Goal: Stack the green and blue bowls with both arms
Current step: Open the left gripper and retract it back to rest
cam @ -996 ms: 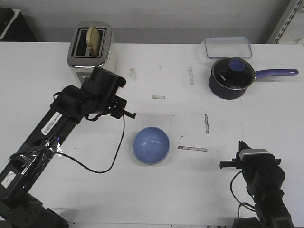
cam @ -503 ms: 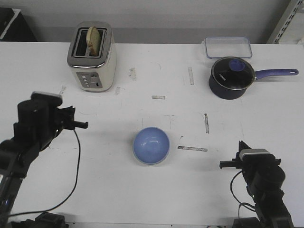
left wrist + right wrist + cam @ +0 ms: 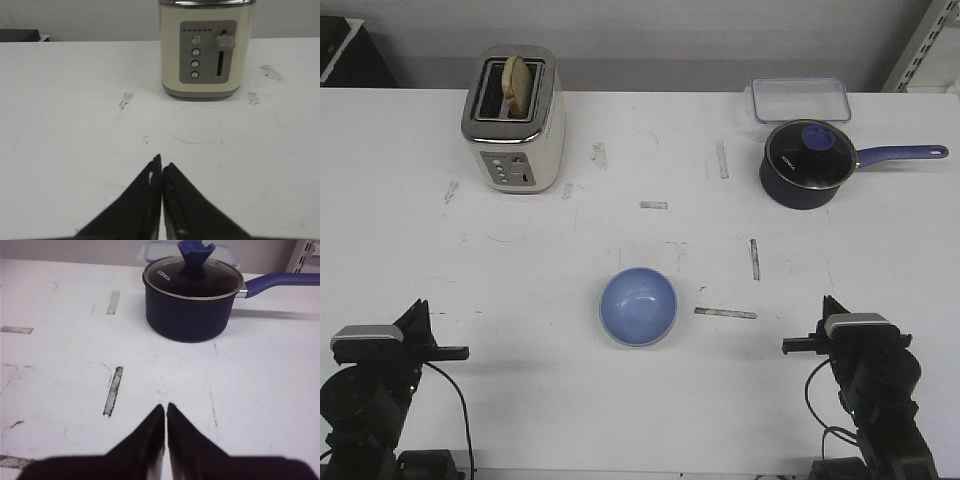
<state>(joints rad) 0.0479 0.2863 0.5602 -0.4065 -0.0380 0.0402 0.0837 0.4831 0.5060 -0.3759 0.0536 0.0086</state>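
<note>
The light blue bowl sits upright at the middle of the white table, with nothing touching it. No green bowl shows in any view. My left gripper is well above the table's near left corner, far from the bowl. In the left wrist view it is shut and empty, pointing at the toaster. My right gripper is at the near right. In the right wrist view it is shut and empty, pointing at the saucepan.
A cream toaster with a bread slice stands at the far left and also shows in the left wrist view. A navy saucepan with a glass lid and a clear container are at the far right. Tape marks dot the table.
My left arm has pulled back from near the toaster and bowl, down to the near left corner. The right arm and the blue bowl have not moved.
</note>
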